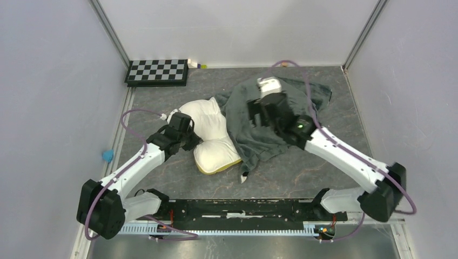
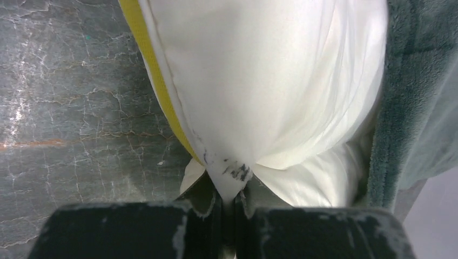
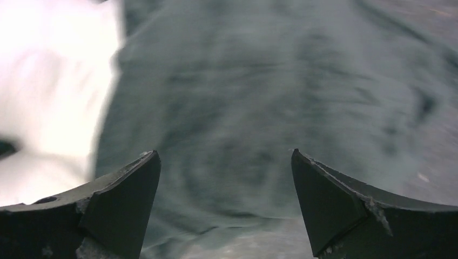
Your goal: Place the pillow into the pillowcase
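The cream-white pillow (image 1: pixel 211 135) with its yellow edge band (image 2: pixel 156 81) lies left of centre, its right part tucked under the pillowcase (image 1: pixel 254 137). The pillowcase shows its plain dark grey-green plush face, spread toward the back right. My left gripper (image 1: pixel 190 136) is shut on a pinched fold of the pillow (image 2: pixel 232 172) at its left side. My right gripper (image 3: pixel 226 162) hovers over the pillowcase (image 3: pixel 259 97) with its fingers wide apart and nothing between them; the pillow (image 3: pixel 48 91) shows at the left of that view.
A black-and-white checkerboard (image 1: pixel 157 71) lies at the back left, with a small white and yellow item (image 1: pixel 195 65) beside it. A blue scrap (image 1: pixel 108 156) sits by the left wall. Grey walls enclose the marbled table (image 1: pixel 335 108).
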Controlling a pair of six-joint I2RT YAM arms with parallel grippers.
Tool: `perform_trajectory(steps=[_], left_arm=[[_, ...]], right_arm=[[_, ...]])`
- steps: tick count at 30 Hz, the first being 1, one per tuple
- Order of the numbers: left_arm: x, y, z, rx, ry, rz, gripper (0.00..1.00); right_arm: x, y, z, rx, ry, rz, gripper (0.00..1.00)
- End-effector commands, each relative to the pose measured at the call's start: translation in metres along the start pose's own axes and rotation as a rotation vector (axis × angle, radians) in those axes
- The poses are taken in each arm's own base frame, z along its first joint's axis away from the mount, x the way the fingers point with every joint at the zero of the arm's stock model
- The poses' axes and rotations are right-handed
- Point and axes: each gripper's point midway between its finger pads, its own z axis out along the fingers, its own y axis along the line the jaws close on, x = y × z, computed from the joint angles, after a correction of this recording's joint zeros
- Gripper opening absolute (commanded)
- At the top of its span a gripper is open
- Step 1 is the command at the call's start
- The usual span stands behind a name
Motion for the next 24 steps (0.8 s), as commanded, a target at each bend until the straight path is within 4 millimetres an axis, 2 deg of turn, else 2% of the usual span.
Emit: perform_trajectory(steps=[1, 4, 6, 12, 15, 18, 21, 24], left_arm=[[-0.020, -0.011, -0.012, 0.061, -0.057, -0.043, 0.02], [-0.024, -0.014, -0.019, 0.074, -0.067, -0.034, 0.02], [-0.027, -0.017, -0.025, 0.084, -0.075, -0.021, 0.02], [-0.044, -0.034, -0.052, 0.130, -0.114, 0.008, 0.02], [-0.049, -0.040, -0.063, 0.148, -0.123, 0.024, 0.02], [-0.054, -0.042, -0.070, 0.152, -0.135, 0.032, 0.02], [-0.057, -0.043, -0.075, 0.155, -0.147, 0.037, 0.02], [-0.058, -0.045, -0.077, 0.163, -0.148, 0.044, 0.02]], right_arm=[[0.019, -0.100, -0.004, 0.282, 0.022, 0.035, 0.97], [0.043, -0.137, 0.009, 0.347, 0.065, 0.054, 0.94], [0.057, -0.148, 0.019, 0.351, 0.092, 0.042, 0.92], [0.088, -0.147, 0.054, 0.309, 0.173, 0.019, 0.92], [0.092, -0.141, 0.069, 0.284, 0.190, 0.014, 0.86], [0.088, -0.140, 0.072, 0.291, 0.193, 0.031, 0.63], [0.076, -0.140, 0.069, 0.293, 0.176, 0.040, 0.35], [0.054, -0.141, 0.064, 0.294, 0.143, 0.038, 0.10]])
